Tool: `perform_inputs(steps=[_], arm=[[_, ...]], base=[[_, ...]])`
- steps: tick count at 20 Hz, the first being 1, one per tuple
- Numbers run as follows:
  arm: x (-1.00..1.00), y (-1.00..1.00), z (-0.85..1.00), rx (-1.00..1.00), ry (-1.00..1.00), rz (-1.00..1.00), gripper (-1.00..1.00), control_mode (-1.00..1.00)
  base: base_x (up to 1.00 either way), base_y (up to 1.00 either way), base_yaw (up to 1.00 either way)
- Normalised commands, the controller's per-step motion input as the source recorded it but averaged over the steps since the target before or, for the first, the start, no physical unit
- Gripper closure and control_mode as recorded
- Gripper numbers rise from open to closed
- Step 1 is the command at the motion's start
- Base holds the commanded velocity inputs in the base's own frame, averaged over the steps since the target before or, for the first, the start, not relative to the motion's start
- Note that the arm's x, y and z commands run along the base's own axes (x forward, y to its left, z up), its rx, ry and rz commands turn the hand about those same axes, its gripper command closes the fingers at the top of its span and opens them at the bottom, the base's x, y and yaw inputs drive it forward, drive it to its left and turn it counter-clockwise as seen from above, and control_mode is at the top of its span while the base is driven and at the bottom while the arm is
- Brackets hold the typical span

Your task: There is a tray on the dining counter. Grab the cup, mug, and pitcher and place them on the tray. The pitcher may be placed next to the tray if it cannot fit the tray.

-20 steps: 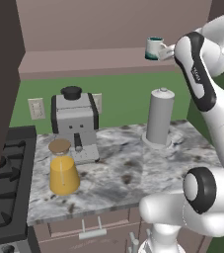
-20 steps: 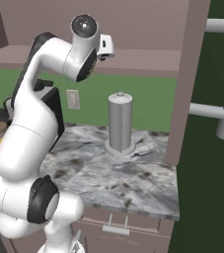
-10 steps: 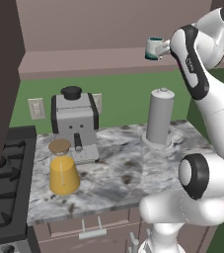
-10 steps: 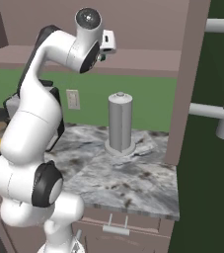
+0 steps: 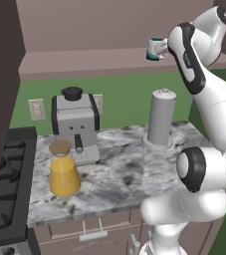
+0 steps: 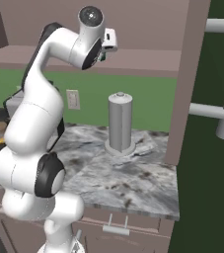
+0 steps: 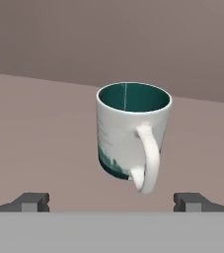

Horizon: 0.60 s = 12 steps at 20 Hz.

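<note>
A: Where's the mug [image 7: 131, 131]?
B: Upright on the high brown shelf [image 5: 89, 62], handle toward the hand, apart from it.
A: And the jaws?
B: Spread wide, holding nothing; the pitcher [image 5: 63, 170] stands on the table [image 5: 119, 179].

- The mug [image 7: 131, 133] is standing upright on a high brownish ledge, white-grey outside with dark teal inside and at its foot, its loop handle facing the hand camera.
- The pitcher [image 5: 63, 169] is standing upright on the marbled worktop beside the stove, conical clear glass holding orange-yellow liquid, brownish at the neck.
</note>
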Motion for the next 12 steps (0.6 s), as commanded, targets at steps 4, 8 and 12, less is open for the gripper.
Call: perform_inputs(steps=[4,8,12], arm=[[0.19,0.0,0.0,0.0,0.0,0.0,-1.0,-1.0],[0.18,0.0,0.0,0.0,0.0,0.0,-1.0,-1.0],[0.13,0.0,0.0,0.0,0.0,0.0,-1.0,-1.0]], base=[[0.0,0.0,0.0],[0.0,0.0,0.0],[0.0,0.0,0.0]])
